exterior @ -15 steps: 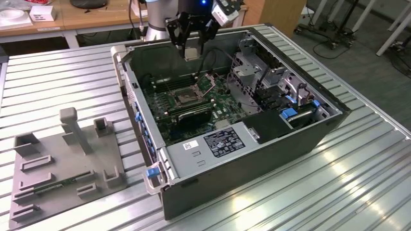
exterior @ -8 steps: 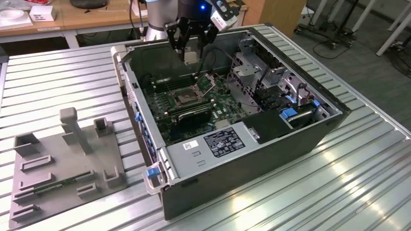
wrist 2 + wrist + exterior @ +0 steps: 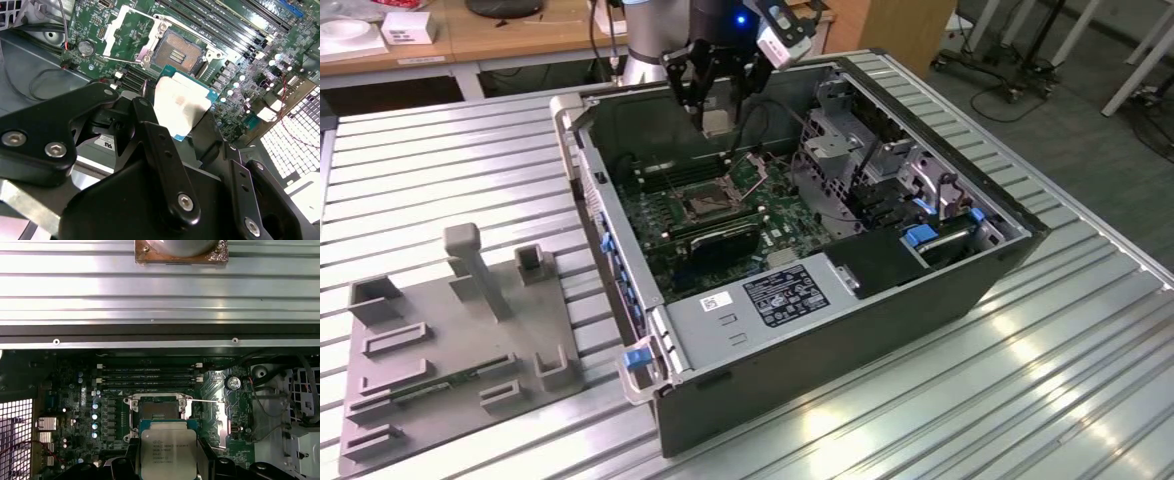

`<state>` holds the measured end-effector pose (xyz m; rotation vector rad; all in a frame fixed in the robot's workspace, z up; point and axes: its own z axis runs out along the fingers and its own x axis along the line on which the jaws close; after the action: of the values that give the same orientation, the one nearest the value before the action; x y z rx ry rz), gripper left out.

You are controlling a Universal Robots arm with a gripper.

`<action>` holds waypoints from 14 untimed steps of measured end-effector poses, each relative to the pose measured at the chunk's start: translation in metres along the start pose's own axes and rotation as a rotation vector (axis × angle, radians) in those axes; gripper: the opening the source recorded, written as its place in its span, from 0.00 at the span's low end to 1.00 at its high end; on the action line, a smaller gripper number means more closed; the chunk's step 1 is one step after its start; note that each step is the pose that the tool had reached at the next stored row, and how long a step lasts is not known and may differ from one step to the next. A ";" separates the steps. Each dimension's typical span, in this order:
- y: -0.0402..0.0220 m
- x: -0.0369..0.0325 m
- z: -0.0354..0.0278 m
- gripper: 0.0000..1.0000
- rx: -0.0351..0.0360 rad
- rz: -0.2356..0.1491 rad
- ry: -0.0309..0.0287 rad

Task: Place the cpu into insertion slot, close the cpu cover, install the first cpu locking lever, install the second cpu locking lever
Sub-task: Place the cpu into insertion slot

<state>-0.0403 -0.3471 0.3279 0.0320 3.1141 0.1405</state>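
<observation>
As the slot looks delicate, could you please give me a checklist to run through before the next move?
1. The gripper is shut on the cpu: ok.
2. The cover is swung open, off the slot: ok.
3. The slot is empty: ok.
4. The cpu edges run parallel to the slot in the first wrist view: ok.
5. The cpu is centred over the slot: cannot tell.

Lab, ribbed metal bench (image 3: 427, 170), wooden desk (image 3: 534, 38) (cluttered)
</observation>
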 end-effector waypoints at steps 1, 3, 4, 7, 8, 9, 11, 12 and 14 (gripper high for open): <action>0.0000 0.0000 0.0000 0.54 0.0000 0.000 0.0000; 0.0000 0.0000 0.0000 0.54 0.0000 0.000 0.0000; 0.0000 0.0000 0.0001 0.54 0.0000 0.000 0.0000; -0.0003 0.0002 0.0027 0.54 -0.0002 0.000 -0.0006; -0.0004 0.0003 0.0041 0.54 0.0000 0.000 -0.0005; -0.0005 0.0004 0.0057 0.54 -0.0001 0.000 -0.0007; -0.0008 0.0006 0.0088 0.54 -0.0002 0.000 -0.0007; -0.0009 0.0008 0.0103 0.54 -0.0001 0.000 -0.0007; -0.0010 0.0008 0.0112 0.54 0.0000 0.000 -0.0006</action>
<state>-0.0408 -0.3471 0.3166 0.0319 3.1135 0.1404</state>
